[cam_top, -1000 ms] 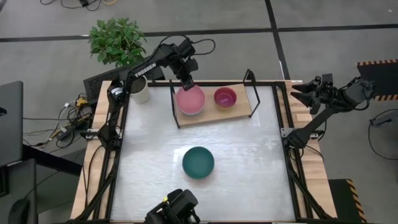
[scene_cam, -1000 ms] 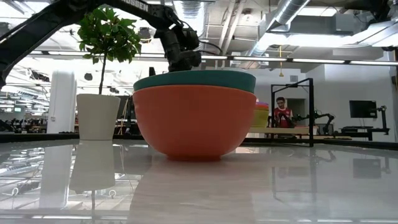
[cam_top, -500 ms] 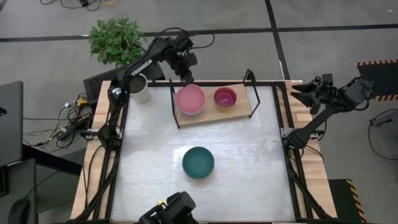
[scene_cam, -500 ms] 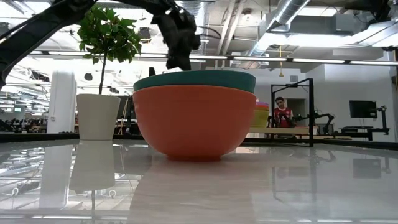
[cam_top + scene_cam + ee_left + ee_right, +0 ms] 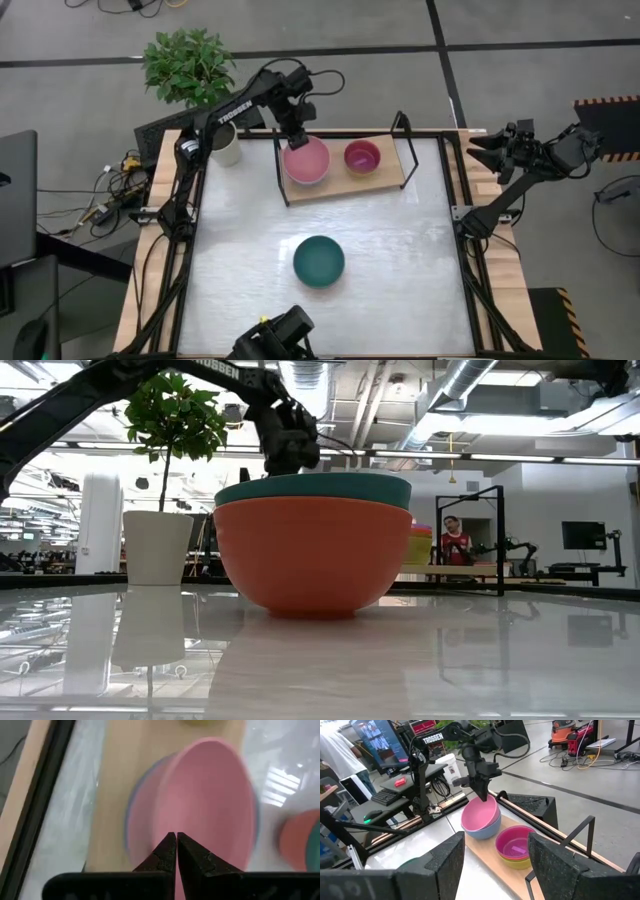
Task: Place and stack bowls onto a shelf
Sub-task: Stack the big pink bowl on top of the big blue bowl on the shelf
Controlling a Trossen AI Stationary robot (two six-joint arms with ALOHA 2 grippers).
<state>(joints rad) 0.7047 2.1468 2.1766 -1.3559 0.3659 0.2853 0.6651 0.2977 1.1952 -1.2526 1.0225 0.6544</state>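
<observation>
Your left arm reads "TROSSEN" in white on its link, legible in the high, low and right wrist views; no other writing you can read.

Left hand [image 5: 298, 135] hangs fingers-down over the far rim of the pink bowl [image 5: 306, 160], fingers pressed together with nothing between them. In the left wrist view you see the two dark fingers [image 5: 166, 855] meeting over the pink bowl's rim; whether they touch it, can't tell. The arm reaches in from the desk's far-left corner, past the plant pot [image 5: 226, 146].

Right hand [image 5: 490, 148] is parked off the desk's right edge, well apart from everything, fingers part open, empty.

Your bowl count is six:
- On the shelf [image 5: 390, 178]: pink nested in a blue bowl [image 5: 485, 831], and a purple bowl [image 5: 362, 156] nested in a yellow bowl [image 5: 515, 863]. The two stacks sit side by side.
- On the desk [image 5: 410, 260], nearer the middle: teal bowl [image 5: 319, 260] nested in an orange-red bowl [image 5: 313, 556].

One shelf, one potted plant.
</observation>
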